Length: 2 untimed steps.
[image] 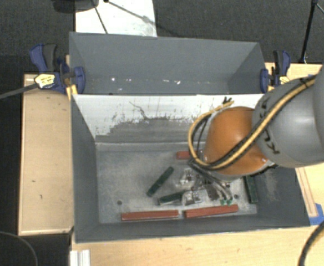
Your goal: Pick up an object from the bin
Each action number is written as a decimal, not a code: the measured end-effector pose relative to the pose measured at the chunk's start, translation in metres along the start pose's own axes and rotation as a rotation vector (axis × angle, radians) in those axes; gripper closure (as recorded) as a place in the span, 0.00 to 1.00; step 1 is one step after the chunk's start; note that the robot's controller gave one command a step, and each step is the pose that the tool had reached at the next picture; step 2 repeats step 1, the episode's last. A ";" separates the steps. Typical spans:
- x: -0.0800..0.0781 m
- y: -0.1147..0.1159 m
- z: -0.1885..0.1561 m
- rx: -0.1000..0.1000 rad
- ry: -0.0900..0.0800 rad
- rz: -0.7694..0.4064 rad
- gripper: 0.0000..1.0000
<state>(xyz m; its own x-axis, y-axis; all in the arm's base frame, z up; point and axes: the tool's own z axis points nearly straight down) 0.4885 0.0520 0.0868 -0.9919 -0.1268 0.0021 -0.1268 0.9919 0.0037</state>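
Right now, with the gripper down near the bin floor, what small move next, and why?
Probably a short nudge towards the view's left, to centre the gripper over the short dark green stick lying just beside it on the bin floor. The red-brown strip lies close by, so stay clear of it.

Grey metal bin [84, 165], dark green stick [160, 182], red-brown bar [150, 215], orange wrist cover [231, 140], yellow cable [193, 137]

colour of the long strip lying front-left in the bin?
Reddish-brown: the long strip shows best in the camera view.
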 end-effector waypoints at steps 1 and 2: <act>-0.009 0.060 -0.217 0.002 -0.012 0.056 1.00; -0.009 0.060 -0.217 0.002 -0.012 0.056 1.00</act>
